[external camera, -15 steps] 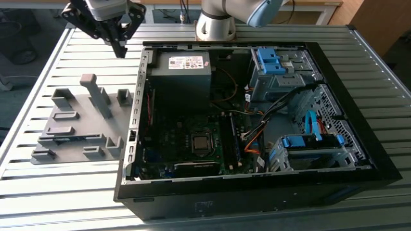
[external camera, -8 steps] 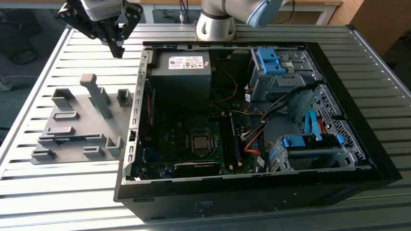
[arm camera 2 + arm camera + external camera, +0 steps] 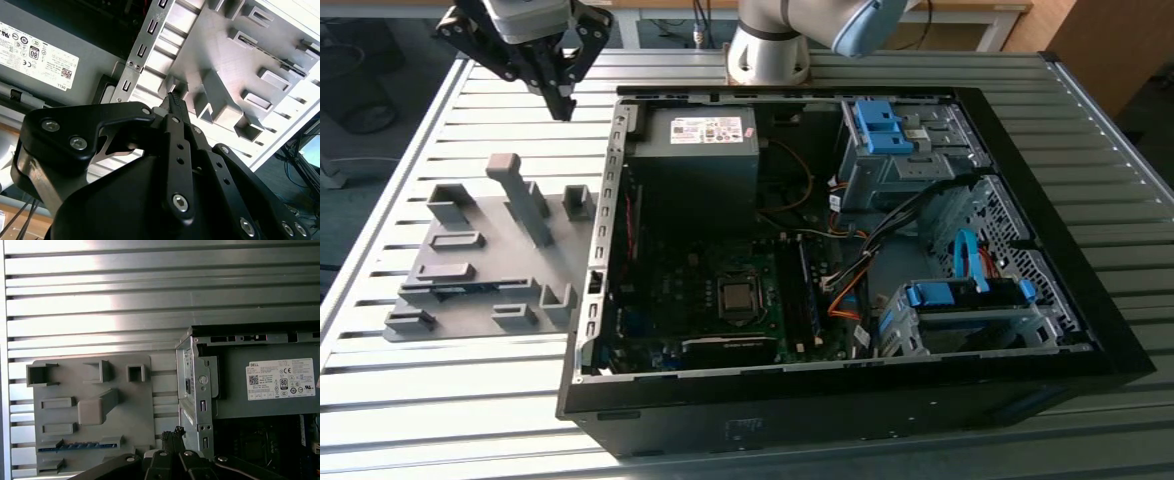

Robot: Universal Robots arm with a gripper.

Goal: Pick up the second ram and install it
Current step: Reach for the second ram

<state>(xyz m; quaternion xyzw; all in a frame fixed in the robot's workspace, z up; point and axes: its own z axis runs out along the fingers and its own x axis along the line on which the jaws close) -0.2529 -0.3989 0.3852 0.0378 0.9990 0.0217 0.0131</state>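
Metal slats made up the surface [image 3: 440,400], on which an open black computer case [image 3: 854,410] was laid on its side, with its motherboard [image 3: 720,300] and power supply [image 3: 700,150] exposed. Just beside the case, on the exterior view's left, a grey fixture tray [image 3: 480,260] [image 3: 135,420] with upright blocks was set. The second ram [image 3: 454,288] [image 3: 75,446] was seen as a thin dark bluish strip, stood on edge in a slot toward the tray's near end. Farther back, the gripper [image 3: 564,108] [image 3: 174,97] [image 3: 172,432] was held in the air past the tray's far end, close to the case's far corner and well apart from the ram. Its fingers were pressed together at the tips, and nothing was seen between them. The arm's base [image 3: 767,50] was mounted behind the case.
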